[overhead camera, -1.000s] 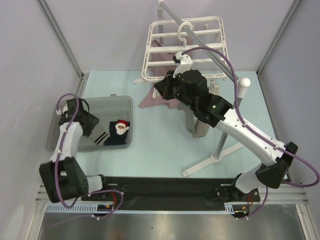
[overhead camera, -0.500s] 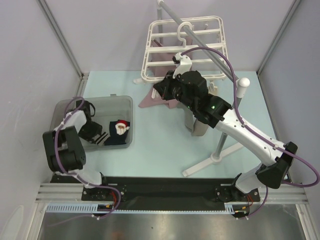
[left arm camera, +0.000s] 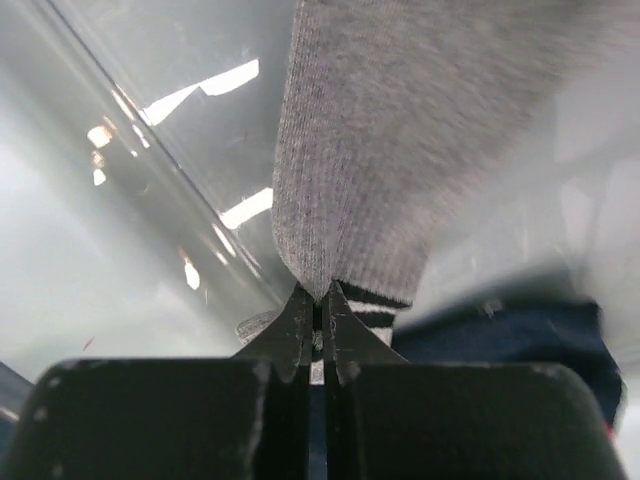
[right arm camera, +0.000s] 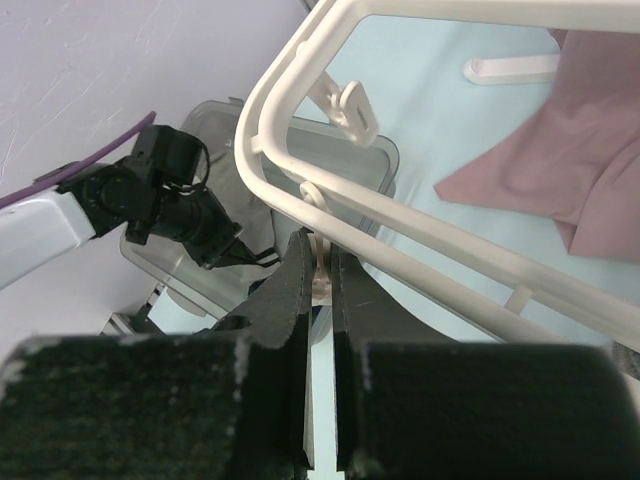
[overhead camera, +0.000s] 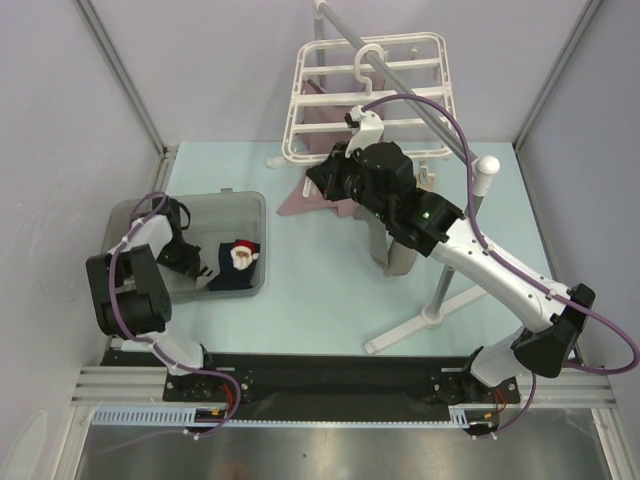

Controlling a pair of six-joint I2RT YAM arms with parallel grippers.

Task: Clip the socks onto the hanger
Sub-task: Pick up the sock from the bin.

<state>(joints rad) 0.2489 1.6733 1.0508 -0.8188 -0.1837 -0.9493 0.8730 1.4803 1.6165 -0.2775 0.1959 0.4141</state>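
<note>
My left gripper (left arm camera: 320,300) is down in the grey bin (overhead camera: 250,200), shut on the edge of a light grey sock (left arm camera: 400,150) with a black-and-white striped cuff. A navy sock with a Santa figure (overhead camera: 238,260) lies beside it in the bin, and its navy cloth (left arm camera: 520,340) also shows in the left wrist view. The white hanger (overhead camera: 370,95) hangs from the metal pole at the back. Under the hanger's near-left corner, my right gripper (right arm camera: 320,265) is shut on one of its small dangling clips (right arm camera: 318,285).
A mauve-pink cloth (overhead camera: 300,200) hangs under the hanger and spreads onto the pale blue table. The grey pole stand (overhead camera: 440,290) rises right of centre, its feet on the table. Another clip (right arm camera: 352,108) dangles from the frame's edge.
The left arm swung down into the bin, and its gripper went from open to shut on the grey sock. The right arm has not moved.
</note>
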